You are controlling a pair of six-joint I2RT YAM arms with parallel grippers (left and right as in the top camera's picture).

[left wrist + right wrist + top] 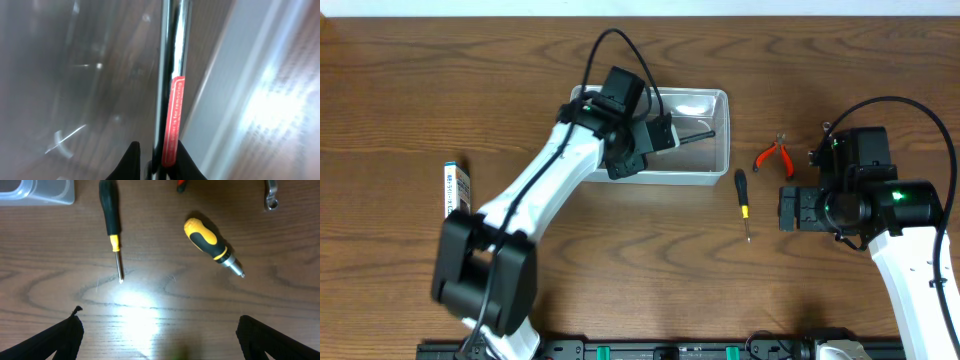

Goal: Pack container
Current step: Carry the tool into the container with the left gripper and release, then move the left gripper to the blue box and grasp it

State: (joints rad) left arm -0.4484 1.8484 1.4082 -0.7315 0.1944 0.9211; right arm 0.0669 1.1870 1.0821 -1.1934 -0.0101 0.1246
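The container sits on the table toward the far middle, its long side running left to right, and the left arm reaches over its left half. Inside it, the left gripper is pinched on a slim chrome tool bearing a red label. The shaft points toward the tub's right end, away from the long walls. The blurred wrist view does not show whether the tool touches the floor of the tub. Apart from this tool, the visible right part of the tub holds nothing I can make out. Just right of the container lie a slim black-and-yellow screwdriver and, farther back, red-handled pliers. A stubby yellow-and-black screwdriver lies near the slim one, apart from it, and the end of a wrench shows at the far edge of the right wrist view. The right gripper hangs over bare wood to the right of the slim screwdriver, its fingers spread wide and holding nothing. Well to the left, a blue-and-white pack lies alone, with open wood between it and the tub.
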